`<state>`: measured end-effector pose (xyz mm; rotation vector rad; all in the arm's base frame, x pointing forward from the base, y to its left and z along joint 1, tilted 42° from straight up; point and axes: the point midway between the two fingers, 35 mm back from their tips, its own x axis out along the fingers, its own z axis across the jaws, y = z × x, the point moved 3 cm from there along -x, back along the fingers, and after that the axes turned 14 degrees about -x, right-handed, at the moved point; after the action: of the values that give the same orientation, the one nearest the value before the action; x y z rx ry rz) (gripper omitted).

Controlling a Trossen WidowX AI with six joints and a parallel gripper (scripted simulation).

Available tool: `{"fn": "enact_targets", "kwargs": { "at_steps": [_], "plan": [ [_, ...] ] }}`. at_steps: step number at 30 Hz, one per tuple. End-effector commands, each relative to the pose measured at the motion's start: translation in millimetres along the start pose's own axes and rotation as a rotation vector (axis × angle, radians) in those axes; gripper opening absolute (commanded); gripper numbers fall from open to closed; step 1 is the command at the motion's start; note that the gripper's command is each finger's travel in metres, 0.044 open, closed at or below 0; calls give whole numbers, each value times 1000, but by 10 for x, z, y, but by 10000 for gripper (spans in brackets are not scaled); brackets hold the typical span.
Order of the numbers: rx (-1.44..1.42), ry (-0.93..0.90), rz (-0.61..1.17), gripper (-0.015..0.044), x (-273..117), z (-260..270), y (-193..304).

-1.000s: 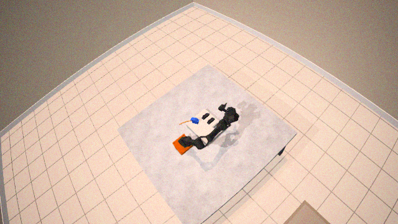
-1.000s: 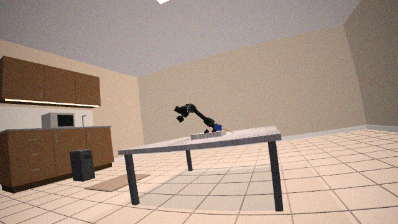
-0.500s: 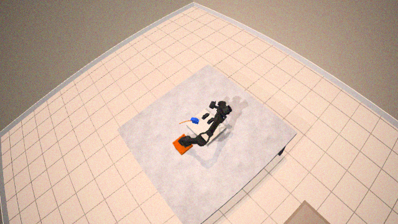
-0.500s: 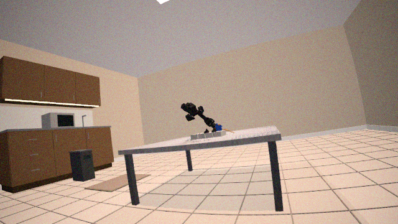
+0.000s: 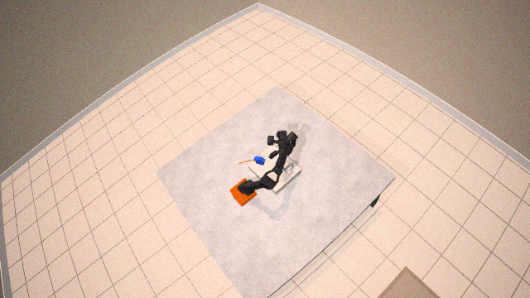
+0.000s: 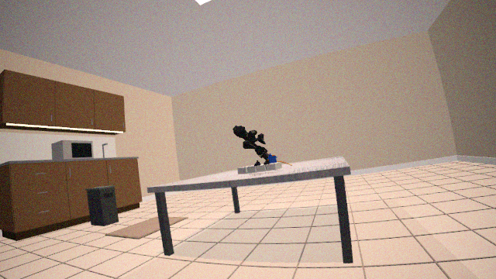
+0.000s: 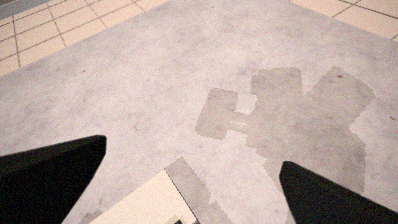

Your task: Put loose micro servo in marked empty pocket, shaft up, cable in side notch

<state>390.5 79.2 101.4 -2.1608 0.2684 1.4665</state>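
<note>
From where I stand, the bench [image 5: 215, 153] [image 6: 310, 169] [image 7: 130, 85] carries a pale deck [image 5: 259, 170] [image 6: 263, 168] [image 7: 150, 202], and everything else I place from that. Seen from above, the blue micro servo [image 5: 259, 160] [image 6: 272, 158] is at the middle of one edge of the deck, outside the claw, its orange cable [image 5: 246, 161] [image 6: 286, 163] trailing outward, away from the deck. Whether it rests on that edge or just beside it, I can't tell, nor which way its shaft points. The side view shows the servo standing higher than the deck's top; the wrist view doesn't take it in at all.

The claw [image 5: 288, 135] [image 6: 245, 133] [image 7: 196, 157] is released, its fingers wide apart with nothing between them. The side view has it well above the deck; the wrist view looks between the fingers at bench surface, shadows and one corner of the deck.

Only the top view shows the orange plate [image 5: 242, 201] under the arm's foot, near the deck. It also shows the arm [image 5: 279, 163] [image 6: 260, 149] stretching over the deck, hiding part of it, so I can't make out the marked pocket. The dark bin [image 6: 102, 206] and brown cabinets [image 6: 43, 194], well apart from the deck, appear only from the side.
</note>
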Motion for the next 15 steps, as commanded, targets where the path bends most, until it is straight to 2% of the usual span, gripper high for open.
{"fn": "enact_targets", "kwargs": {
  "at_steps": [1, 15],
  "plan": [
    [-94, -55, 83, 440, 105, 231, 7],
    [-404, -214, 323, 440, 260, 877, 92]
  ]
}}
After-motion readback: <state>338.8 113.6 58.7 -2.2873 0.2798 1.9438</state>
